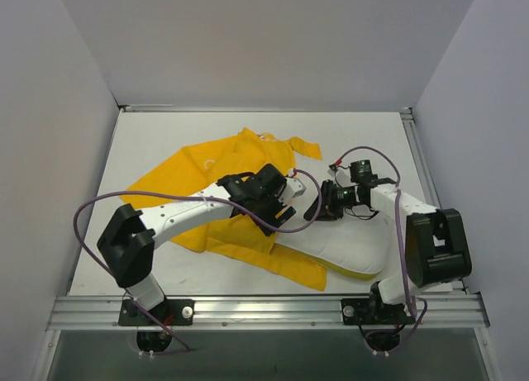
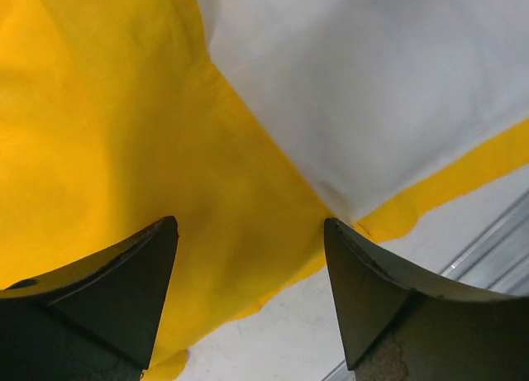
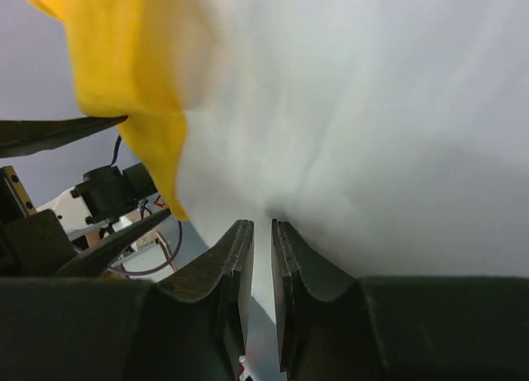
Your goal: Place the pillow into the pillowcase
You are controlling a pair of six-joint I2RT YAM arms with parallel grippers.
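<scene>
Showing the right gripper (image 3: pixel 263 261) narrowed to a thin slit just above the edge of the pillow (image 3: pixel 372 108), with nothing between its fingers. The left gripper (image 2: pixel 248 265) hung released, fingers wide apart, above the point where the pillow's corner met the pillowcase (image 2: pixel 99 133), probably positioned to seize the yellow opening. Most of the pillow lay outside the pillowcase, toward the near edge.
</scene>
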